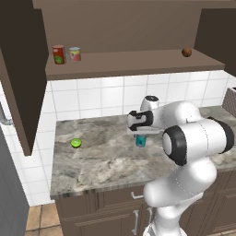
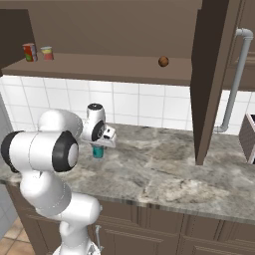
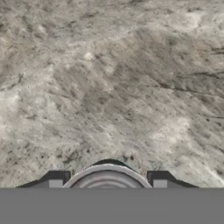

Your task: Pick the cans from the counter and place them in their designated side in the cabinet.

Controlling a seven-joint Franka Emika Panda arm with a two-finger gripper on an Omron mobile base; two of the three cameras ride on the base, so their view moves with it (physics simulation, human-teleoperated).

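A: Where's the teal-blue can (image 1: 141, 141)?
B: On the counter (image 1: 101, 156), upright under the hand. The gripper (image 3: 105, 183) is around it; in the hand view a finger sits at each side of its grey top.
A: And the banded can (image 2: 47, 53)?
B: On the cabinet (image 2: 119, 20) shelf, around ten o'clock, beside the tall red can (image 2: 29, 52). The left base view adds a lime half (image 1: 76, 143) at nine o'clock.
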